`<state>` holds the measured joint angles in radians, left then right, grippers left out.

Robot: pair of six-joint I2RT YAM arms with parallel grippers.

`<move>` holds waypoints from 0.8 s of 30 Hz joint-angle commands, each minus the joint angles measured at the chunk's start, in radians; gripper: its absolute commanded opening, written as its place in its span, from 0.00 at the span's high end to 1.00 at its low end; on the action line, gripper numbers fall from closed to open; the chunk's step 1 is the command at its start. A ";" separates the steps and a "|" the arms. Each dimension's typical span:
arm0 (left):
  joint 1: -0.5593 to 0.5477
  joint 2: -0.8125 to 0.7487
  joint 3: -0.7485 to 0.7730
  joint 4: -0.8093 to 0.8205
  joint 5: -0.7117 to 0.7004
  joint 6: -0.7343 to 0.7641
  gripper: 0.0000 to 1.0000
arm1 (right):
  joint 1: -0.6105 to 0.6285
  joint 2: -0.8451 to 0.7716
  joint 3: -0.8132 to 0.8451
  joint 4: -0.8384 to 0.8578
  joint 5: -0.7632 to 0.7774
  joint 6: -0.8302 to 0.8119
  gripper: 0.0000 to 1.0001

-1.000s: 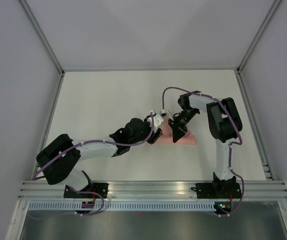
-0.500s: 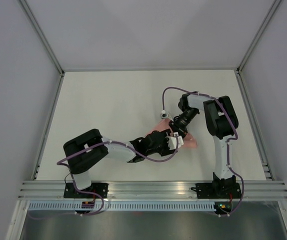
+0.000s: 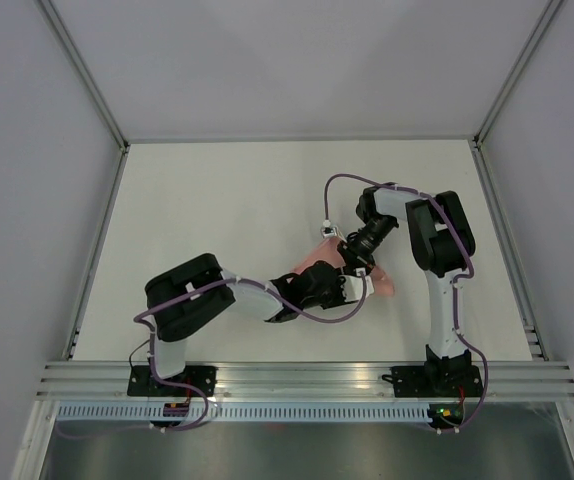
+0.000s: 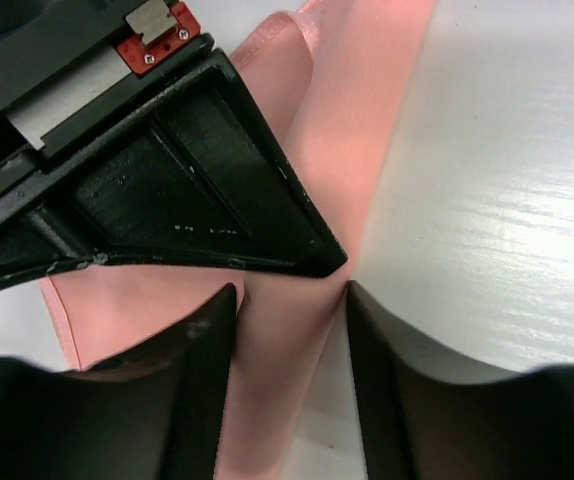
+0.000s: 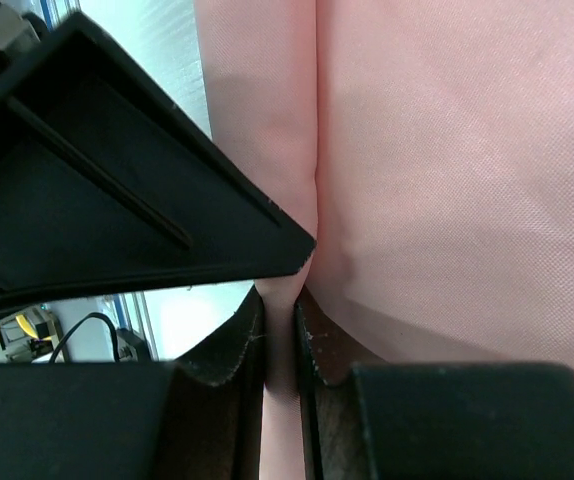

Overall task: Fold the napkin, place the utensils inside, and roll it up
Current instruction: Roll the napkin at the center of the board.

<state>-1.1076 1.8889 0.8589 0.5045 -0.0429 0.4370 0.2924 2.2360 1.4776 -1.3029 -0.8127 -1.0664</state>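
At the table point(image 3: 217, 200) centre-right, only wrist views show right gripper point(image 5: 279, 330) pinching a napkin point(image 5: 447, 150) fold, left gripper point(image 4: 289, 310) half-open astride it, shifted rightward since.

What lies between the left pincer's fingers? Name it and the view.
A strip of the napkin lies between the fingers of the left pincer, seen in the left wrist view.

Table point(image 3: 217, 200): white, matte top w/ faint streaky grain showing close up in left wrist view. Metal rails run along L, R & near edges, w/ pale walls behind.

Lying on it: napkin point(image 3: 383, 284), pale pink, right of centre & nearer the front edge than the back. It's still spread broad w/ a narrow fold along one edge. One corner lies flat on the top. Much of it is hidden in the top view.
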 commanded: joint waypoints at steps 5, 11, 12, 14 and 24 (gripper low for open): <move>0.020 0.062 0.069 -0.116 0.098 -0.046 0.72 | -0.012 0.040 0.015 0.125 0.103 -0.052 0.68; 0.054 0.082 0.101 -0.191 0.213 -0.083 0.88 | -0.015 0.010 0.024 0.126 0.078 -0.029 0.48; 0.066 0.087 0.104 -0.216 0.250 -0.084 0.89 | -0.015 0.005 0.027 0.126 0.072 -0.024 0.44; 0.075 0.093 0.120 -0.239 0.282 -0.095 0.92 | -0.019 -0.013 0.032 0.128 0.057 -0.003 0.41; 0.156 0.122 0.178 -0.363 0.487 -0.132 0.97 | -0.076 -0.188 0.000 0.270 0.009 0.190 0.31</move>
<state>-0.9661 1.9553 1.0294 0.2951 0.3210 0.3599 0.2417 2.1277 1.4841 -1.2041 -0.7975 -0.9573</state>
